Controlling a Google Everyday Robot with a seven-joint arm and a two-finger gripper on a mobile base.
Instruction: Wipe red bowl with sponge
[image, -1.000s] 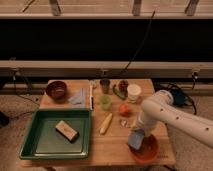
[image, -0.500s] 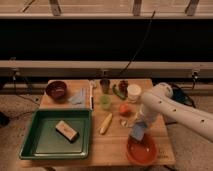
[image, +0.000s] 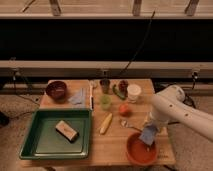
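Observation:
The red bowl stands at the front right corner of the wooden table. My gripper is at the end of the white arm, which reaches in from the right. It is just above the bowl's back rim, shut on a blue-grey sponge that hangs over the rim. A second, tan sponge lies in the green tray at the front left.
A dark red bowl and a blue cloth sit at the back left. Mid-table are a dark cup, a green cup, a white cup, an orange fruit, a yellow banana-like item and a spoon.
The gripper with the blue-grey sponge was above the red bowl, and now sits a little to the right over the back rim.

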